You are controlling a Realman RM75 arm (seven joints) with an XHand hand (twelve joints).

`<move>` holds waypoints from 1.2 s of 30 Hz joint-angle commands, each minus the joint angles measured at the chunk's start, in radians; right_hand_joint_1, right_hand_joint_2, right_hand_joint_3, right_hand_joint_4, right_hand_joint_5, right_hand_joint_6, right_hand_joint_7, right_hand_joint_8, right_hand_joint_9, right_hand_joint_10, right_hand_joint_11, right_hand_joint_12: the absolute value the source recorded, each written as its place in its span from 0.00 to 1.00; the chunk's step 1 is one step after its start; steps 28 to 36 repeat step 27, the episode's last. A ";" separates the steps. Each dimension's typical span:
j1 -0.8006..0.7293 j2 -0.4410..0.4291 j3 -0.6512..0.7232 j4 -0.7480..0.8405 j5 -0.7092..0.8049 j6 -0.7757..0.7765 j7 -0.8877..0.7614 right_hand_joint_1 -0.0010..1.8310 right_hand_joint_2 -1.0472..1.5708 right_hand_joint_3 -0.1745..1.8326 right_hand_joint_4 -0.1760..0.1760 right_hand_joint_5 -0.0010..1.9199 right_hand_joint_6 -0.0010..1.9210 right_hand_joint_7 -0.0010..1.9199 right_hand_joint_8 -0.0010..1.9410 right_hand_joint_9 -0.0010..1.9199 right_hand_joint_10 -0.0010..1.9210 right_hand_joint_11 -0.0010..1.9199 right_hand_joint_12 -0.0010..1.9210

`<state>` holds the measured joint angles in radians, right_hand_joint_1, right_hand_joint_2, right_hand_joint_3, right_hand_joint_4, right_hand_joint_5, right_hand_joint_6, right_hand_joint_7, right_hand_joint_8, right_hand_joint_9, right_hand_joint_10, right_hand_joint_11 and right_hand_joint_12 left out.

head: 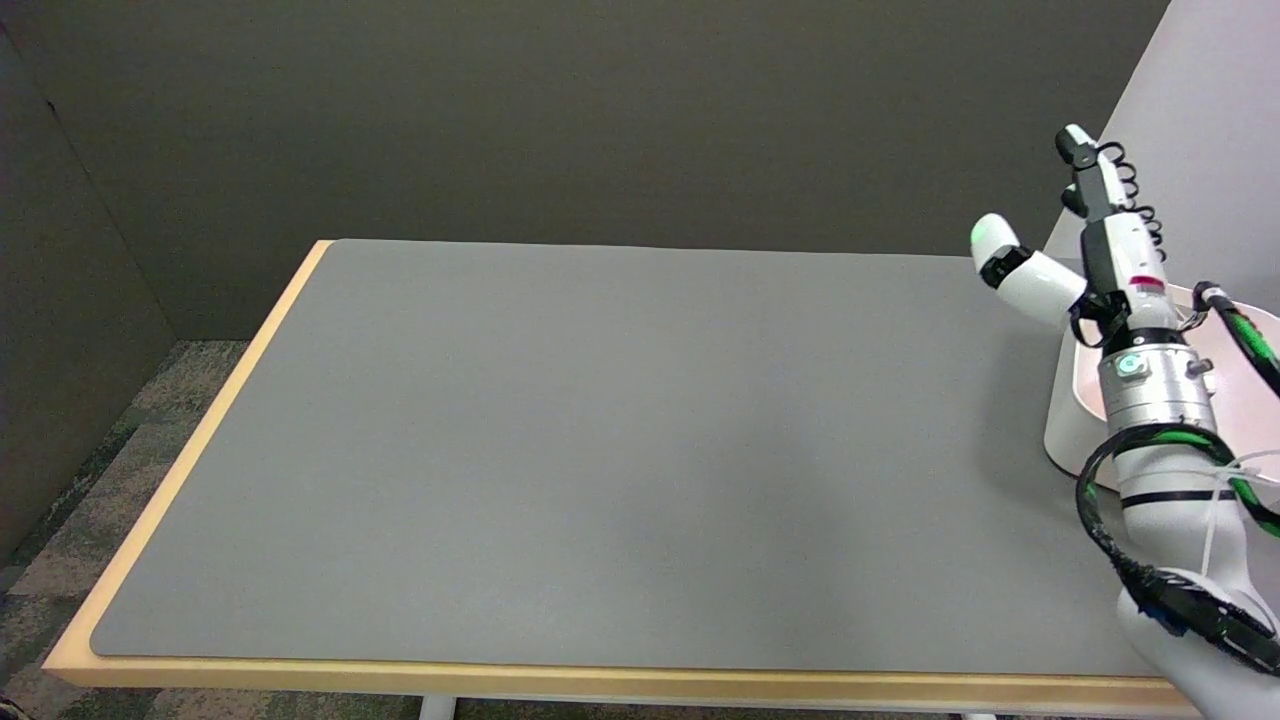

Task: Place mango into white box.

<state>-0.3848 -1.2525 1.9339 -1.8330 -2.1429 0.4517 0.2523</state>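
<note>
My right hand (1085,235) is raised at the far right of the table, over the left rim of the white box (1062,400). Its fingers point up and are spread apart, with the thumb sticking out to the left, and nothing is held in it. The white box stands at the table's right edge, partly cut off by the picture's border and partly covered by my wrist. What I see of its inside is pale and bare. No mango shows anywhere in the head view.
A grey mat (600,450) covers the wooden table (190,470). A dark wall runs behind the table, and a light panel (1200,120) stands at the upper right, behind the box.
</note>
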 commanded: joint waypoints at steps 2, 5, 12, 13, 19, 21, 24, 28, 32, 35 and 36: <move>-0.026 0.045 -0.210 0.000 -0.026 0.074 0.005 0.25 0.65 0.55 0.59 0.02 0.15 0.00 0.09 0.00 0.13 0.00 0.34; -0.001 0.071 -0.255 0.010 -0.026 0.079 0.005 0.36 0.61 0.57 0.61 0.03 0.14 0.05 0.02 0.02 0.10 0.00 0.33; 0.006 0.066 -0.257 0.013 -0.016 0.077 0.003 0.32 0.63 0.57 0.60 0.02 0.16 0.03 0.05 0.01 0.14 0.00 0.36; 0.006 0.064 -0.259 0.015 -0.016 0.077 0.003 0.38 0.62 0.58 0.60 0.03 0.16 0.05 0.02 0.02 0.11 0.00 0.33; 0.006 0.064 -0.259 0.019 -0.016 0.071 0.003 0.27 0.64 0.57 0.59 0.03 0.17 0.02 0.08 0.00 0.16 0.00 0.38; 0.006 0.064 -0.255 0.020 -0.016 0.068 0.003 0.28 0.64 0.57 0.59 0.03 0.17 0.02 0.08 0.00 0.16 0.00 0.38; 0.006 0.064 -0.251 0.024 -0.016 0.065 0.002 0.28 0.64 0.57 0.59 0.03 0.17 0.03 0.09 0.00 0.17 0.00 0.38; 0.007 0.066 -0.248 0.031 -0.016 0.063 0.000 0.32 0.63 0.57 0.58 0.03 0.17 0.03 0.07 0.00 0.15 0.00 0.36; 0.007 0.066 -0.248 0.031 -0.016 0.063 0.000 0.32 0.63 0.57 0.58 0.03 0.17 0.03 0.07 0.00 0.15 0.00 0.36; 0.007 0.066 -0.248 0.031 -0.016 0.063 0.000 0.32 0.63 0.57 0.58 0.03 0.17 0.03 0.07 0.00 0.15 0.00 0.36; 0.007 0.066 -0.248 0.031 -0.016 0.063 0.000 0.32 0.63 0.57 0.58 0.03 0.17 0.03 0.07 0.00 0.15 0.00 0.36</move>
